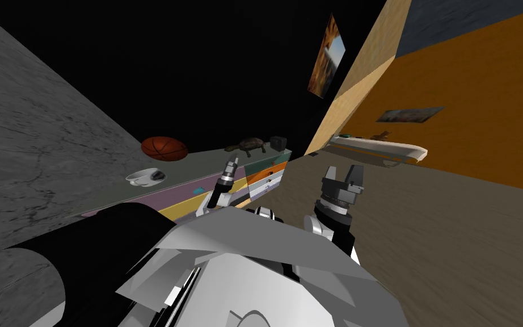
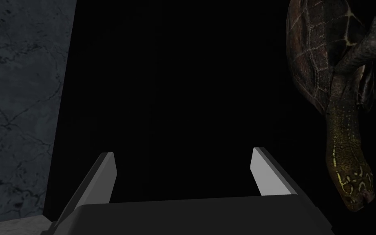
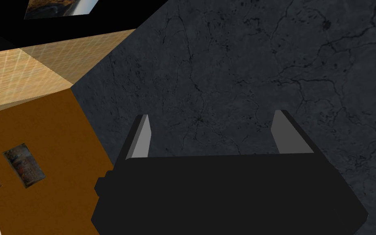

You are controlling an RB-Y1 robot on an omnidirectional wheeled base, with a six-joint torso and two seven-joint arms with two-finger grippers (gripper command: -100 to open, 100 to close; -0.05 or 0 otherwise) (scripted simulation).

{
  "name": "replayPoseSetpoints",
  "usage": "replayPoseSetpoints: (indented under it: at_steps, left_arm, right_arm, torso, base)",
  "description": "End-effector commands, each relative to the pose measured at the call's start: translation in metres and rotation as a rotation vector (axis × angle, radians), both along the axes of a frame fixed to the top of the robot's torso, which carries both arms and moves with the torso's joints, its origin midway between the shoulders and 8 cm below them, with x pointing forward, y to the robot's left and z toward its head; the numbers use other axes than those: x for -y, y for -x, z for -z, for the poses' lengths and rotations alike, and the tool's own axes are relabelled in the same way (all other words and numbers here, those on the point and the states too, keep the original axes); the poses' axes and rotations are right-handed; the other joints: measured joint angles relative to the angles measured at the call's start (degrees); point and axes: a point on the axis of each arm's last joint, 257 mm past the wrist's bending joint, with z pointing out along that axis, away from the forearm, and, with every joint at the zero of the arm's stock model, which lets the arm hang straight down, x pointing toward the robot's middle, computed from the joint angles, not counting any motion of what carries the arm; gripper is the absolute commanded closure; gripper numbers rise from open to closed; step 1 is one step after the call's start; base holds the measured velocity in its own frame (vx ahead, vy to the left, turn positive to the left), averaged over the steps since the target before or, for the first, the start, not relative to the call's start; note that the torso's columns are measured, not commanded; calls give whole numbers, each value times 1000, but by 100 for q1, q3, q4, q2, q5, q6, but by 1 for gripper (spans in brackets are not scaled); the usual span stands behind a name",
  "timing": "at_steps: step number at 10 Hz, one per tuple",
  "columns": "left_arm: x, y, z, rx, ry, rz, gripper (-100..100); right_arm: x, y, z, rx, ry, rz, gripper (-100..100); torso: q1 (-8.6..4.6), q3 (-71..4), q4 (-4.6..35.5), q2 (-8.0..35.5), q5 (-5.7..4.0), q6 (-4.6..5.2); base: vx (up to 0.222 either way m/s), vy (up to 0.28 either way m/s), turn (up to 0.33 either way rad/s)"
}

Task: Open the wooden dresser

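The dresser runs along the wall on my left, with a grey-green top and drawer fronts in purple, yellow, orange, teal and white. My left gripper is raised in front of the dresser's front edge, near the orange and teal fronts. In the left wrist view this gripper is open with nothing between its fingers, facing a black area, and a turtle figure is off to one side. My right gripper hangs open over the floor, away from the dresser; its fingers hold nothing.
On the dresser top lie a basketball, a white cup, the turtle figure and a small dark box. A white shelf-like piece stands by the orange wall on the right. Brown floor spreads ahead.
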Motion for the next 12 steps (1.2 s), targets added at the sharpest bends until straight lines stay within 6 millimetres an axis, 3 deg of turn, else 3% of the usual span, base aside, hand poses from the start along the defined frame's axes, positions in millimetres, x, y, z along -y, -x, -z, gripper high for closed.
replayPoseSetpoints:
  at_steps: [1,6,12]
  left_arm:
    - [-15,-15,26,-70,-9,-27,-100]
    - [-44,-36,72,-184,-3,-82,-100]
    - [-71,-50,111,-280,1,-131,-100]
  right_arm:
    - [0,0,0,0,0,0,0]
    - [0,0,0,0,0,0,0]
    - [0,0,0,0,0,0,0]
  torso:
    - [18,3,2,7,5,0]
    - [22,8,5,13,6,0]
    - [23,5,3,10,7,-1]
  base:
    - [162,-171,91]
    - [123,-188,74]
    - [94,-143,59]
